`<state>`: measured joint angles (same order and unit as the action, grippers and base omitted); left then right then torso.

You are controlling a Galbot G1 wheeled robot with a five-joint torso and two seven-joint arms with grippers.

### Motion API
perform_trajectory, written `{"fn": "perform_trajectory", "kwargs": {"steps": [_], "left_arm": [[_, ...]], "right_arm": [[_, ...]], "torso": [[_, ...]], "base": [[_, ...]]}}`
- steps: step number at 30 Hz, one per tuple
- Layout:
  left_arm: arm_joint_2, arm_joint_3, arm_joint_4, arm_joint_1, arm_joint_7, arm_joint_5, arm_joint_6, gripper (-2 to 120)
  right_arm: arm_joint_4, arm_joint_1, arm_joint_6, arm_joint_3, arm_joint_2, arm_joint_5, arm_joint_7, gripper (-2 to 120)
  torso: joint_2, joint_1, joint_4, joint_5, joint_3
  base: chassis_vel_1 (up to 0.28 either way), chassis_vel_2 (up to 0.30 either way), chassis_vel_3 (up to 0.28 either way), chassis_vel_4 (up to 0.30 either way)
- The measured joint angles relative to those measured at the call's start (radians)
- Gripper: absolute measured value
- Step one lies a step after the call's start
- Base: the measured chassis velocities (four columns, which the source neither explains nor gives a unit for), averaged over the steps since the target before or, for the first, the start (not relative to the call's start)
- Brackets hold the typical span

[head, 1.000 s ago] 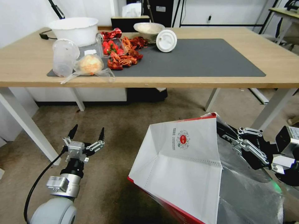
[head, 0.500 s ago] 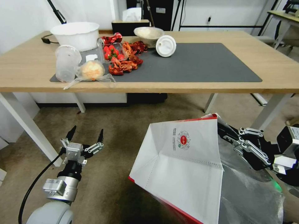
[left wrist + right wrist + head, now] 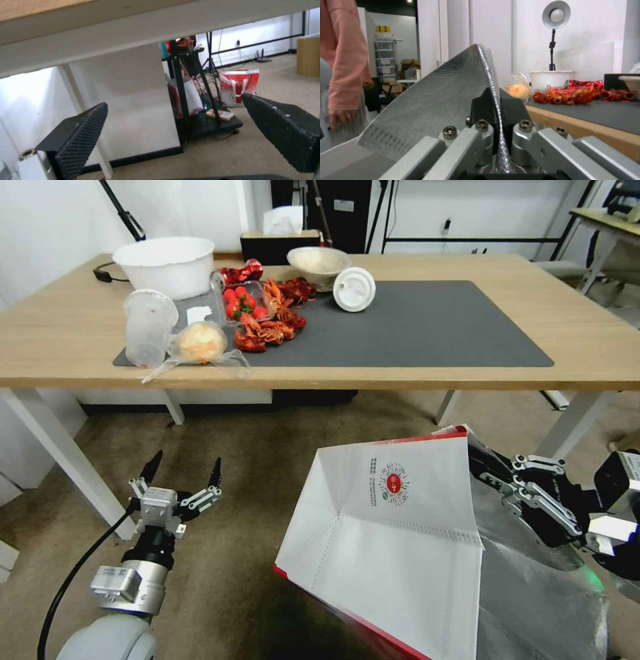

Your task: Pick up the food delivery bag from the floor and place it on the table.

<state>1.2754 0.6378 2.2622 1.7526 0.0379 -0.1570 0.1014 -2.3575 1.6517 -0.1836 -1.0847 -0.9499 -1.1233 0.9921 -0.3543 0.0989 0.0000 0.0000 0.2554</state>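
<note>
The food delivery bag [image 3: 400, 540], white with red edges and a round red logo, hangs tilted above the floor [image 3: 267, 460] in the head view's lower middle, in front of the table [image 3: 587, 347]. My right gripper [image 3: 479, 463] is shut on the bag's upper rim. The right wrist view shows that gripper [image 3: 495, 112] clamped on the edge of the silver foil lining [image 3: 436, 100]. My left gripper [image 3: 188, 459] stands open and empty low at the left, near a white table leg [image 3: 60, 460]. Its fingertips [image 3: 96, 117] are wide apart under the tabletop edge.
On the dark mat's [image 3: 413, 327] left part stand a white tub [image 3: 165, 263], a clear cup [image 3: 148, 327], a bagged bun [image 3: 200, 343], red crayfish [image 3: 273, 313], strawberries [image 3: 240, 300], a bowl [image 3: 318, 260] and a white lid [image 3: 353, 289]. The mat's right half is bare.
The whole head view has shifted, so the table now sits lower in the picture. The bag stays in my right gripper at the same place in view, and my left gripper is unchanged.
</note>
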Motion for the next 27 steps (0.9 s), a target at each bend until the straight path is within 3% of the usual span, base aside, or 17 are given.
{"fn": "perform_trajectory", "kwargs": {"steps": [27], "left_arm": [[0.000, 0.002, -0.009, -0.008, 0.012, 0.003, 0.004, 100]], "right_arm": [[-0.016, 0.011, -0.001, -0.006, -0.023, -0.001, 0.004, 0]], "torso": [[-0.108, 0.037, 0.0001, 0.0001, 0.071]], "base": [[0.000, 0.000, 0.000, 0.000]]}}
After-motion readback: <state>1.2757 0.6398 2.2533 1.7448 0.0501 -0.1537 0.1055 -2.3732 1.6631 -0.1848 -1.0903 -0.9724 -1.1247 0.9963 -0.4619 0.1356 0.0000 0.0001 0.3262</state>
